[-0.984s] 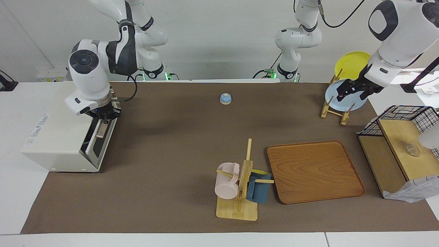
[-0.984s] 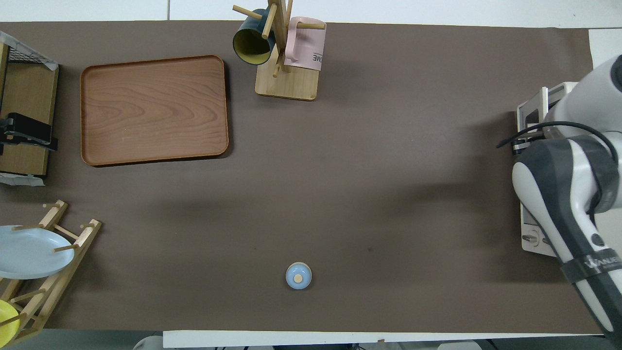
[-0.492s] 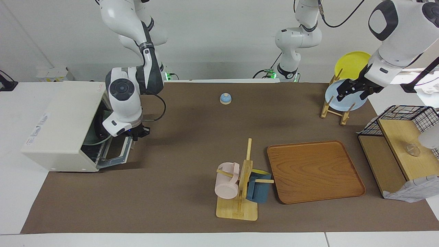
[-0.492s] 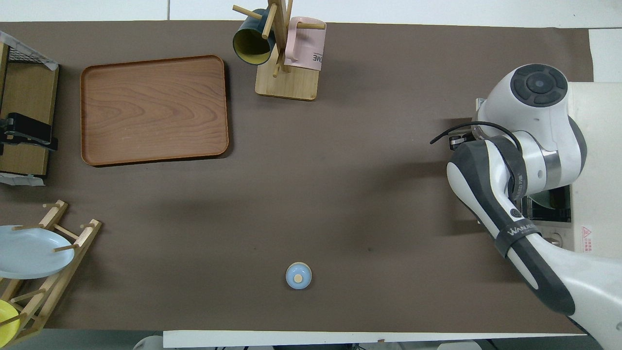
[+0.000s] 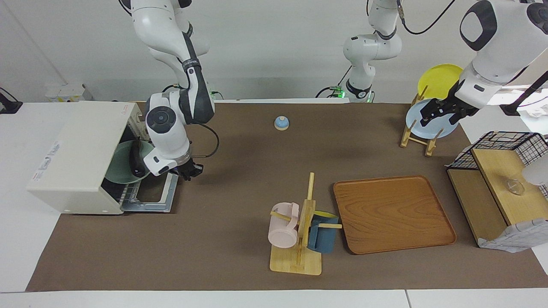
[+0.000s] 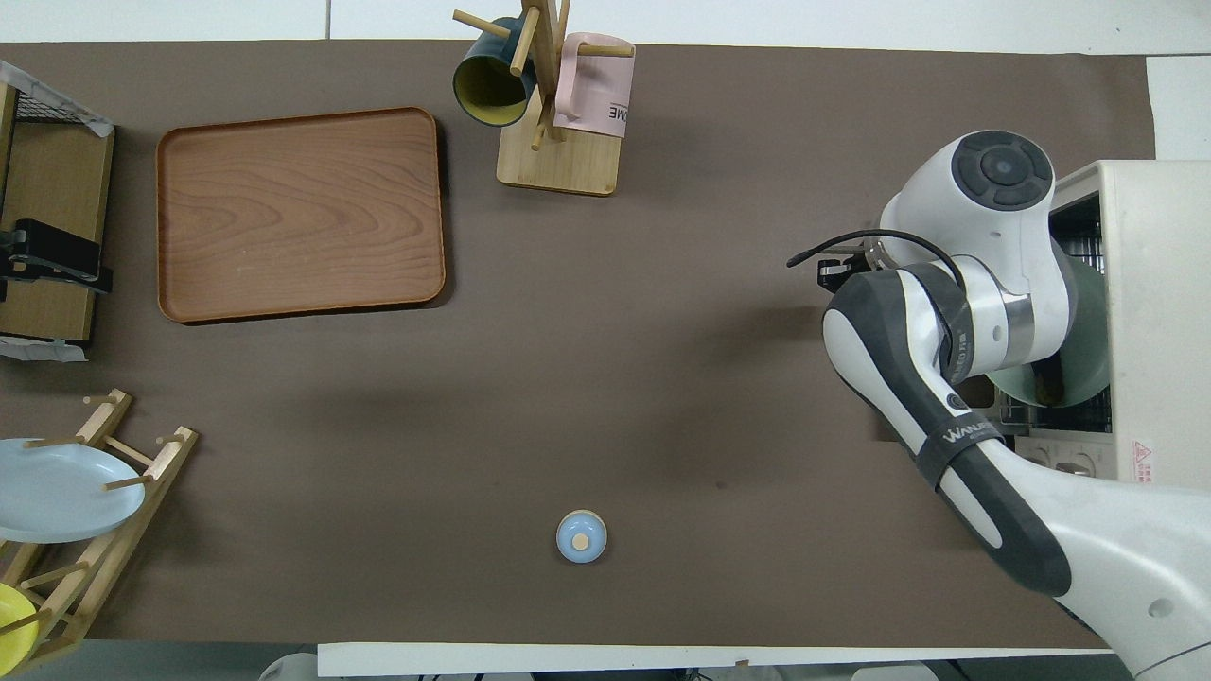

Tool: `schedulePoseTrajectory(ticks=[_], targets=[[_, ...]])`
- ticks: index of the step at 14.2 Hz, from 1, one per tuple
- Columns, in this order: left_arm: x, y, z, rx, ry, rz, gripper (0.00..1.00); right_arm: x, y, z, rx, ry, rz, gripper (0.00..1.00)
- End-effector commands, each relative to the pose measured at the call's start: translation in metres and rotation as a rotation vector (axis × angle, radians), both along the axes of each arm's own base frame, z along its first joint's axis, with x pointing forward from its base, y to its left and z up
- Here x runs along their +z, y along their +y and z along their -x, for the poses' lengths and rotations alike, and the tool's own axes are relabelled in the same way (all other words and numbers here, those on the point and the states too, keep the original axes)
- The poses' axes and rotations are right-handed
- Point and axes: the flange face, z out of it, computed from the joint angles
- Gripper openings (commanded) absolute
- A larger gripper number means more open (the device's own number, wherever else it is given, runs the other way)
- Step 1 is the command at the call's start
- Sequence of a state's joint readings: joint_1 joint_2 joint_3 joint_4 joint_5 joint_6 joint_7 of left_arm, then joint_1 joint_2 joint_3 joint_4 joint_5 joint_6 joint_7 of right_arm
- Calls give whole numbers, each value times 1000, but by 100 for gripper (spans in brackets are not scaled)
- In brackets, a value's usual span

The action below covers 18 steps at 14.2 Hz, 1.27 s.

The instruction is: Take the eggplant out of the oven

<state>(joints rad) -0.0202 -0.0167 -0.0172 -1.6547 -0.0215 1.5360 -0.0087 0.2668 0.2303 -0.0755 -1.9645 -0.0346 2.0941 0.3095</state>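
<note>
The cream-white oven (image 5: 81,149) stands at the right arm's end of the table, its dark glass door (image 5: 171,196) dropped down flat. On the wire rack inside lies a pale green plate (image 5: 120,164) with the dark eggplant (image 5: 137,161) on it. My right gripper (image 5: 188,171) hangs low beside the free edge of the door, in front of the oven. In the overhead view the right arm covers most of the plate (image 6: 1088,322) and the oven (image 6: 1159,312) shows at the edge. My left gripper (image 5: 441,112) waits over the wooden shelf.
A blue bell (image 5: 281,123) sits near the robots. A mug tree (image 5: 299,231) with a pink and a blue mug and a wooden tray (image 5: 391,214) lie farther out. A plate rack (image 5: 421,128) and a wooden shelf (image 5: 496,184) stand at the left arm's end.
My right gripper has swung the oven door from partly open down to flat open, moving toward the table's middle. The plate and eggplant have come into view. The left arm has not moved.
</note>
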Motion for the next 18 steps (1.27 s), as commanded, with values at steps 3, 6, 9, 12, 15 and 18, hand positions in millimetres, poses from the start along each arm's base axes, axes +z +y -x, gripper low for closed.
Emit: schedulePoseTrajectory(ticks=[3,6,9,12,15,18], targets=[[2,3,2,2,2,-9,100,62,-46,21,-55,58,30,74],[2,2,2,0,2,-8,100,59,-63,37,20,106,204,77],[2,2,2,0,2,-9,100,39,-74,50,39,110,211,65],[2,-3,1,-7,3,-9,100,28,-95,54,192,104,224,60],[2,-1,1,-4,3,-9,100,28,-109,54,235,117,227,60],[2,2,1,0,3,-9,100,20,-108,61,241,106,220,39]])
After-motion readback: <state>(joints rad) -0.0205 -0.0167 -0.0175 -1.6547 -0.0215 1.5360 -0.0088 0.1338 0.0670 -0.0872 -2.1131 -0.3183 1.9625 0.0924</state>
